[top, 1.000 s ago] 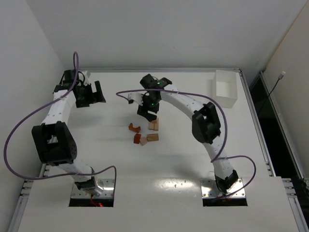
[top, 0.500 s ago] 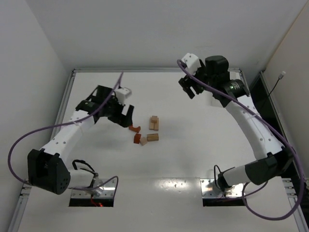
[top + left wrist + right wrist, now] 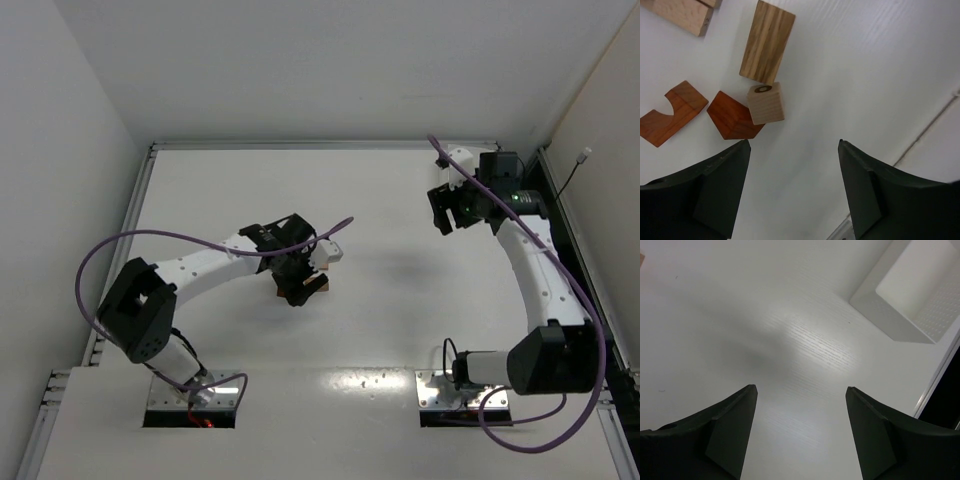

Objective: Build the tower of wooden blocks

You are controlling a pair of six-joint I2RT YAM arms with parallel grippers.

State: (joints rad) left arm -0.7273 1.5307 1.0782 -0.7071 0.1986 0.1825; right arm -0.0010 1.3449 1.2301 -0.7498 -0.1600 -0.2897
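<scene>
You're working in a robotics lab cell: a railed white surface (image 3: 400, 300), plain white walls (image 3: 300, 70), two bolted-down arms (image 3: 200, 265).

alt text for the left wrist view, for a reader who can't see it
The left claw hangs open over a white table, holding nothing. Just ahead lie loose wood blocks: a pale cube beside a red block, a red arch and a long tan block.

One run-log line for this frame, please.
left gripper: open, empty, over loose wood blocks | right gripper: open, empty, near white box
</scene>
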